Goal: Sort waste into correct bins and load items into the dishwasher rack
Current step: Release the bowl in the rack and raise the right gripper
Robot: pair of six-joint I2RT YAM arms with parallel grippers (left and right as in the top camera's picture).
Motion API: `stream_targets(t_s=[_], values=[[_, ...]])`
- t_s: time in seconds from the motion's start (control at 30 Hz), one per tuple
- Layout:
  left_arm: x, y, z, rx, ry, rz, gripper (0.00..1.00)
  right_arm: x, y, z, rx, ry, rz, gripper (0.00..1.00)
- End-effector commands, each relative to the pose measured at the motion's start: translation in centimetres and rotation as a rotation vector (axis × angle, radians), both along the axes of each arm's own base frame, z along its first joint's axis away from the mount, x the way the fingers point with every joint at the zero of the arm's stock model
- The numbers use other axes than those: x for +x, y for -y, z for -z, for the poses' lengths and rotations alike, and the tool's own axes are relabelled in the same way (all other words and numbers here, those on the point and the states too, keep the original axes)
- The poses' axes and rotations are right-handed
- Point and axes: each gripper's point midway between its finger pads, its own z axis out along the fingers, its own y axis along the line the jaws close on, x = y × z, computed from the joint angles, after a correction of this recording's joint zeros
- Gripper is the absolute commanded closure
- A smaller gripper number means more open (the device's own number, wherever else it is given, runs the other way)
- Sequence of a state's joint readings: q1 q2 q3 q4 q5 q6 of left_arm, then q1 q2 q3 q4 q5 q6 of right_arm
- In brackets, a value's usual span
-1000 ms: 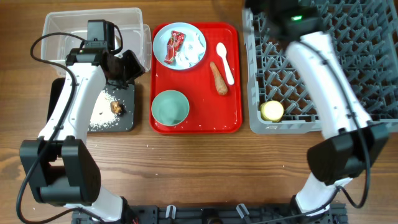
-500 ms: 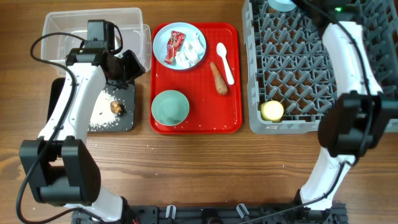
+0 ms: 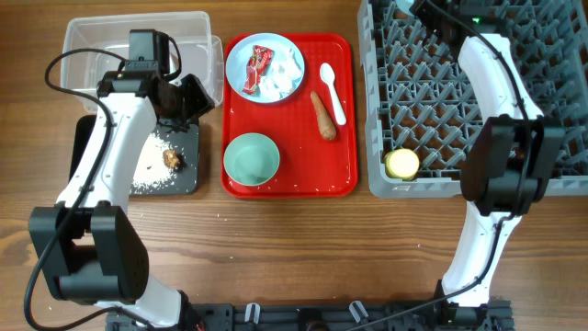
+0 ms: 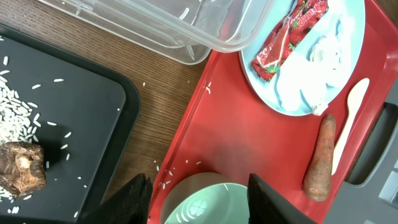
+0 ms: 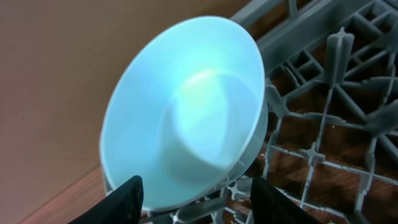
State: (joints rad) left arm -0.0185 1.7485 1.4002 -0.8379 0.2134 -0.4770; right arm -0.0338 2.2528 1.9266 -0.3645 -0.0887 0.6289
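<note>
In the right wrist view a pale mint bowl (image 5: 186, 106) leans on its side against the far corner of the grey dishwasher rack (image 5: 336, 93). My right gripper (image 5: 199, 202) is open just short of its lower rim. My left gripper (image 4: 199, 202) hangs open over the bins, with the second mint bowl (image 3: 251, 158) off to its right on the red tray. The blue plate (image 3: 265, 55) carries the red wrapper (image 3: 255, 69) and the tissue (image 3: 287, 72). The carrot stick (image 3: 322, 115) and white spoon (image 3: 332, 92) lie beside it. The yellow cup (image 3: 401, 164) sits in the rack.
The clear tub (image 3: 101, 41) stands at the back left. In front of it the black tray (image 3: 188, 179) holds rice crumbs (image 3: 152, 165) and a dark food lump (image 3: 172, 158). The flat red tray (image 3: 294, 182) lies between the bins and the rack.
My right arm has swung over to the rack's far left corner, and its jaws stand narrower than before. The left arm has not moved.
</note>
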Motion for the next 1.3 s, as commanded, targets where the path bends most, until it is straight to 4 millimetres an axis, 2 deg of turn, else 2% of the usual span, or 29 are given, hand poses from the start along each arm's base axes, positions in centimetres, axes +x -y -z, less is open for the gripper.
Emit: stream_targets(t_s=[0.0, 0.27, 0.43, 0.6, 0.87, 0.97, 1.03, 1.27], values=[[0.3, -0.3, -0.9, 0.005, 0.024, -0.008, 0.50, 0.2, 0.8, 2.1, -0.004, -0.031, 0.031, 0.48], [0.2, -0.3, -0.9, 0.005, 0.021, -0.008, 0.49, 0.2, 1.9, 2.6, -0.019, -0.037, 0.034, 0.53], [0.2, -0.2, -0.9, 0.004, 0.021, -0.008, 0.49, 0.2, 2.0, 2.6, -0.036, -0.037, 0.022, 0.77], [0.2, -0.2, -0.9, 0.004, 0.021, -0.008, 0.49, 0.2, 2.2, 2.6, -0.043, -0.036, 0.027, 0.96], [0.2, -0.2, -0.9, 0.004, 0.020, -0.007, 0.50, 0.2, 2.5, 2.2, -0.089, -0.030, 0.011, 0.96], [0.2, -0.2, -0.9, 0.004, 0.019, -0.007, 0.50, 0.0, 2.6, 0.8, -0.120, -0.013, -0.008, 0.96], [0.2, -0.2, -0.9, 0.004, 0.020, -0.007, 0.50, -0.4, 3.4, -0.6, -0.157, -0.007, 0.031, 0.96], [0.2, -0.2, -0.9, 0.004, 0.021, -0.007, 0.45, -3.2, 6.1, -7.1, -0.410, 0.008, 0.219, 0.96]])
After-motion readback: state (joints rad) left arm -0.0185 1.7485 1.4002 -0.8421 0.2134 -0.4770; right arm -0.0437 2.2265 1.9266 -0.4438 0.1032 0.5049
